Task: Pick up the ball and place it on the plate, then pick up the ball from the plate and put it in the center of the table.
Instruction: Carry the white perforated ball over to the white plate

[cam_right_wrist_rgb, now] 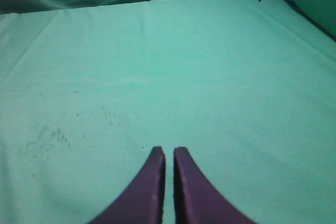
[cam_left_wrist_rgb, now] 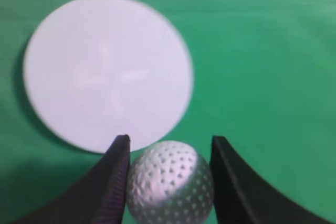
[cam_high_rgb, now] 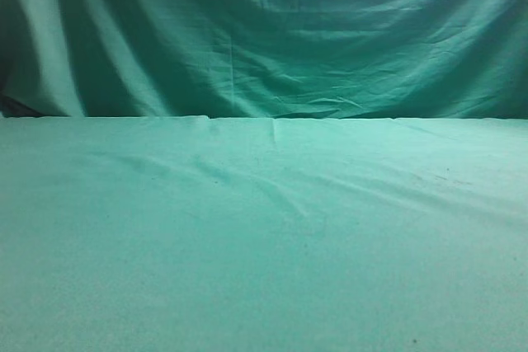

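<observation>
ball (cam_left_wrist_rgb: pixel 170 182) sits between the black fingers (cam_left_wrist_rgb: pixel 113 182) of the left gripper (cam_left_wrist_rgb: pixel 169 148), dimpled silver-grey surface, its lower edge cut off by the frame bottom. the left finger touches the ball's side; on the other side a thin gap or shadow shows, so whether it is a firm pinch or just a close bracket, cannot tell. the plate (cam_left_wrist_rgb: pixel 107 72) is a flat white round disc lying on the green cloth just beyond the ball; the ball's top edge overlaps the plate's near rim in the left wrist view, and whether the ball is above the cloth or resting on it is not clear. the plate is blurred, with only a faint cross-like mark at its centre, nothing readable. no writing or brand can be made out on the ball either.

the right gripper (cam_right_wrist_rgb: pixel 169 153) has its dark fingers (cam_right_wrist_rgb: pixel 149 187) pressed nearly together with only a slit between them, nothing in them, over bare table (cam_right_wrist_rgb: pixel 210 77) cloth with a few dark specks. finger bases are cut off by the frame bottom.

the exterior view shows only the wrinkled green table (cam_high_rgb: pixel 264 245) and the darker draped backdrop (cam_high_rgb: pixel 264 30) behind it; the ball, plate and both arms are outside that view.
</observation>
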